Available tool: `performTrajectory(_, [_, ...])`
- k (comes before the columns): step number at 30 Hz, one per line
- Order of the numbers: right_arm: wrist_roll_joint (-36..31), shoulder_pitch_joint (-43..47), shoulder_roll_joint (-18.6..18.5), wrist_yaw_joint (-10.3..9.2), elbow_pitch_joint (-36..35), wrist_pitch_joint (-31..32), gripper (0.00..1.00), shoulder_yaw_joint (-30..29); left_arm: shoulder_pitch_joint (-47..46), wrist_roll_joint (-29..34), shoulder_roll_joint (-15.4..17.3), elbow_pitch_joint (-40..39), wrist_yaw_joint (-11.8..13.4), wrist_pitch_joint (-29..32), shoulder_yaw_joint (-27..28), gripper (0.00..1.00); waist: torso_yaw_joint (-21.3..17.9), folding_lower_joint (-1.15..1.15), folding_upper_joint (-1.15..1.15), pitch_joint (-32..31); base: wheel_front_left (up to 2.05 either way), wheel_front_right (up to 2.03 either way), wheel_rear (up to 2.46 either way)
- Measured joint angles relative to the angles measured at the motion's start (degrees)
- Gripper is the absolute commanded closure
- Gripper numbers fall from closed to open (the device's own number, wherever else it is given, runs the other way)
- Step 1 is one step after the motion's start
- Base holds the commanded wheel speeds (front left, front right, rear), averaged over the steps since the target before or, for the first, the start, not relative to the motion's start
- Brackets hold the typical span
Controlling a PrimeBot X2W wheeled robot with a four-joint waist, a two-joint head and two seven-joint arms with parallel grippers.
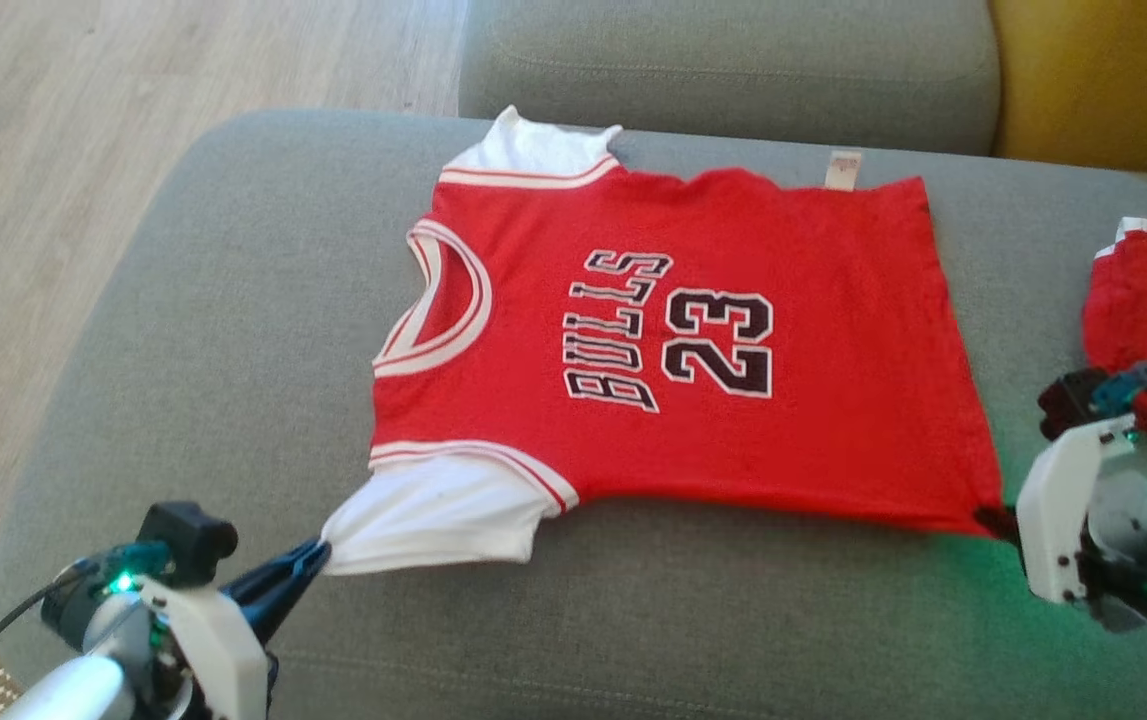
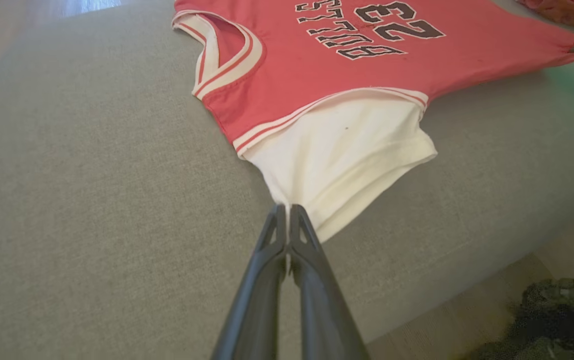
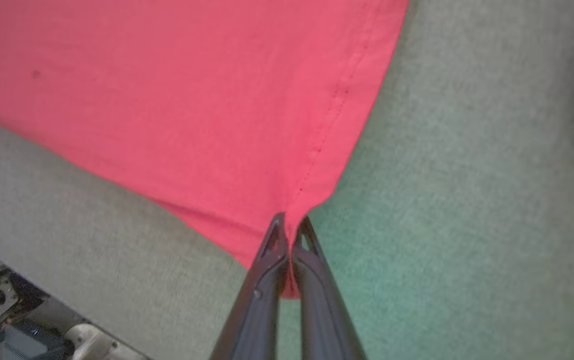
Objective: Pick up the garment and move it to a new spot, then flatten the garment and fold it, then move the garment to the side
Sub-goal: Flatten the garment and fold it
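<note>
Garment [image 1: 833, 400] (one) pinched by left gripper [image 2: 287, 209], right gripper [image 3: 291, 225].

This looks like a home, most likely a living room. Everything rests on a sofa seat [image 1: 233, 300] covered in grey woven fabric, with rounded corners and a stitched seam near its front edge. A matching grey back cushion [image 1: 733, 60] stands along its far edge. Beyond the seat's left edge lies a pale wood-plank floor [image 1: 83, 100]. A mustard-yellow surface [image 1: 1103, 80] shows past the far right corner; whether it is a cushion or a wall cannot be told. Clothes lie on the seat: a red jersey [image 1: 683, 340] spread flat in the middle and a red bundle [image 1: 1143, 310] at the right edge.
</note>
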Motion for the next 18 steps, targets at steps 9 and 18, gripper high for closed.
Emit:
performTrajectory(9, [8.2, 6.8, -4.5, 0.00, -8.4, 6.8, 1.00, 0.5, 4.5, -8.4, 6.8, -10.6, 0.0, 7.6, -1.7, 1.00, 0.0, 0.00, 0.00, -1.4, 0.00, 0.00, 0.00])
performTrajectory(18, [10.3, 9.7, -7.4, 0.00, -13.3, 10.3, 1.00, -2.0, 5.7, -10.9, 9.9, -15.6, 0.1, 9.2, -2.1, 1.00, -0.4, 0.00, 0.00, -1.4, 0.00, 0.00, 0.00])
